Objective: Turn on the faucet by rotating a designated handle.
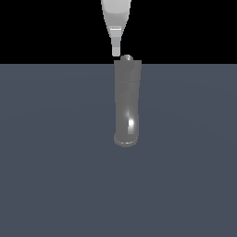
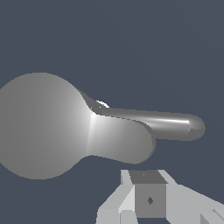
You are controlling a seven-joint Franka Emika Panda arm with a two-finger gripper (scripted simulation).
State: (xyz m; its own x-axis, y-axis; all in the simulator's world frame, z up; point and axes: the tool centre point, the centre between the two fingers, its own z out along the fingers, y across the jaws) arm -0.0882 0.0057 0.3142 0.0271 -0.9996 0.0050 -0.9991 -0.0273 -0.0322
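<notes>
Approach step: the gripper (image 1: 116, 52) hovers just above the faucet (image 1: 127, 104) standing on the table (image 1: 51, 162), finger spread impossible to tell; next it must reach the handle (image 2: 120, 140) at the faucet's cap.

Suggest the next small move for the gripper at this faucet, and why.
Probably ease the gripper down and sideways toward the handle. In the exterior view its tip hangs just above the faucet top, apart from it. In the wrist view the handle lies beside the fingers, not between them, so nothing is engaged yet.
</notes>
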